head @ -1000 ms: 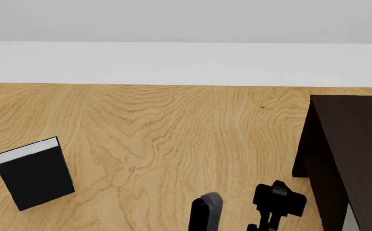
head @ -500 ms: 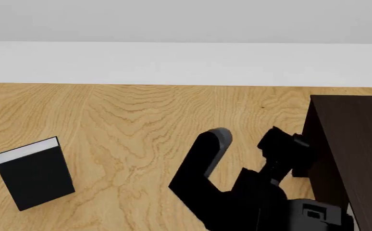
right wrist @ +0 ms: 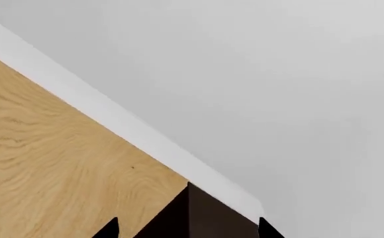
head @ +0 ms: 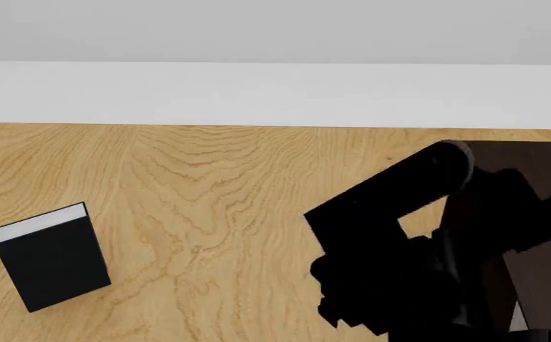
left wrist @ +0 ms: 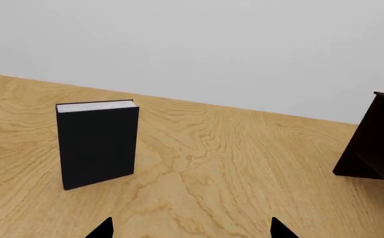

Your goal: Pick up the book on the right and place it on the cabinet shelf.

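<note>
Head view had a black book point(head: 53, 260) standing at far left on the wooden surface point(head: 218, 199), the right arm point(head: 399, 235) held high toward the right, and the dark cabinet point(head: 542, 153) at the right edge behind it. The grey book to be picked up appeared in no view, so I could not say where it lay.

The likely risks, as I judged them: the left arm faced only the black book, and taking that one would be the wrong pick. The right arm sat close to the cabinet's edge and could knock it if swung further.

The left gripper point(left wrist: 192, 229) had its fingertips spread wide with nothing between them. The right gripper point(right wrist: 186, 229) was equally wide and empty, looking over the cabinet's corner.
</note>
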`<state>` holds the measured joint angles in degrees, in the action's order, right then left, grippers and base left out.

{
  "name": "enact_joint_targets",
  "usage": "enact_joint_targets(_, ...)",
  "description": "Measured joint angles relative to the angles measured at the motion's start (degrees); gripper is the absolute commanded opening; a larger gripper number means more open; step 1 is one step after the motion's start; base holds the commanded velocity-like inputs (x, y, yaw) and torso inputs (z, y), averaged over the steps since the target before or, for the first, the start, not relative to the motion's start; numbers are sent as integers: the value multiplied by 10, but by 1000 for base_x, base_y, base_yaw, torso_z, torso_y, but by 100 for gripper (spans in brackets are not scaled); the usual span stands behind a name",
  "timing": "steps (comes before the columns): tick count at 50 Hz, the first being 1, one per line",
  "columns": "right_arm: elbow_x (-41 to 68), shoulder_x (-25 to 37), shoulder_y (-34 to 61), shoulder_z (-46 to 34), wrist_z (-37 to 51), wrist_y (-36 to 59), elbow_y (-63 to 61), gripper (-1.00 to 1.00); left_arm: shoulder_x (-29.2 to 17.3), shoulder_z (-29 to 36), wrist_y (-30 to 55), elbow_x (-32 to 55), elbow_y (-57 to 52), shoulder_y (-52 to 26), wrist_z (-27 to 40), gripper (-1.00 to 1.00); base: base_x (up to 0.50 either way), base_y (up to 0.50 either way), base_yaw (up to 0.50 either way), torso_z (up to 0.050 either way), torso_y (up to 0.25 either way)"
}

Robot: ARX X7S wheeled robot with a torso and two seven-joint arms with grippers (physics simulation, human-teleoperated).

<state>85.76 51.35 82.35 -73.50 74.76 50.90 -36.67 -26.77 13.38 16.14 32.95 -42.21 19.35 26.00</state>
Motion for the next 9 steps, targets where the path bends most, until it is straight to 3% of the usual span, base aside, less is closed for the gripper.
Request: enact_joint_targets(9,-8,66,-26,48,-23,-94,-68,100,-1,1,-2,1,2,0,0,100,0,0,0,0,0)
